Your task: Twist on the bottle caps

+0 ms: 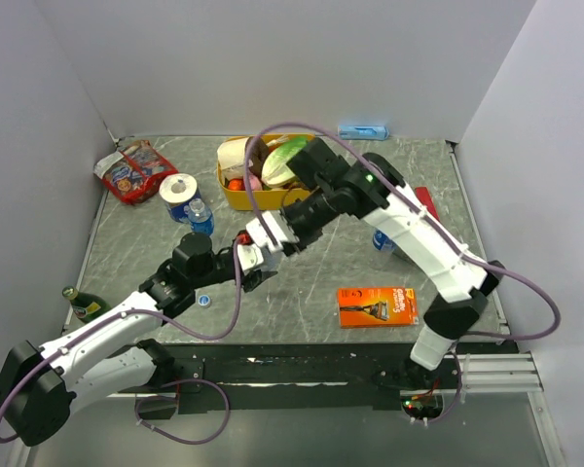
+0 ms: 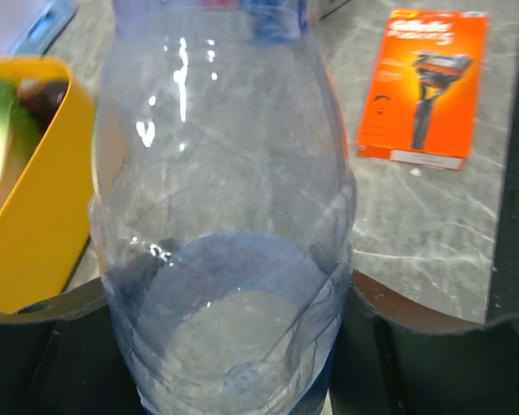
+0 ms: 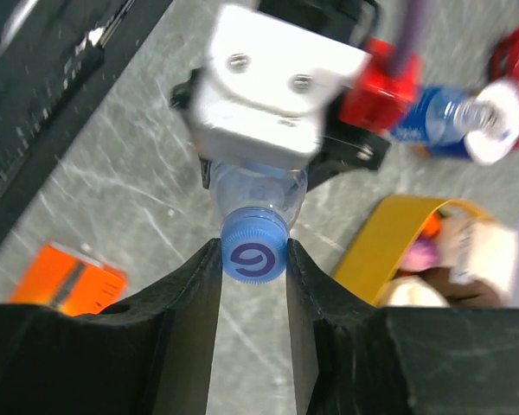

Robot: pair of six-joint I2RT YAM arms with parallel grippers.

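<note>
Near the middle of the table (image 1: pixel 302 282), the left gripper (image 2: pixel 232 350) clamps the lower body of a clear bottle (image 2: pixel 225 199), fingers pressed against both its sides. The right gripper (image 3: pixel 253 270) faces it at the neck end, fingers narrowed onto the blue cap (image 3: pixel 254 249) seated there. A loose cap (image 1: pixel 204 300) lies just beside the left arm; an orange razor pack (image 1: pixel 377 305) lies well apart, to the right.

Table (image 1: pixel 302 282) bears razor pack (image 1: pixel 377 305), tub (image 1: pixel 236 197), blue cap (image 1: pixel 204 300)

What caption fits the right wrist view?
Right gripper grips the blue cap on the clear bottle that the left gripper holds.
</note>
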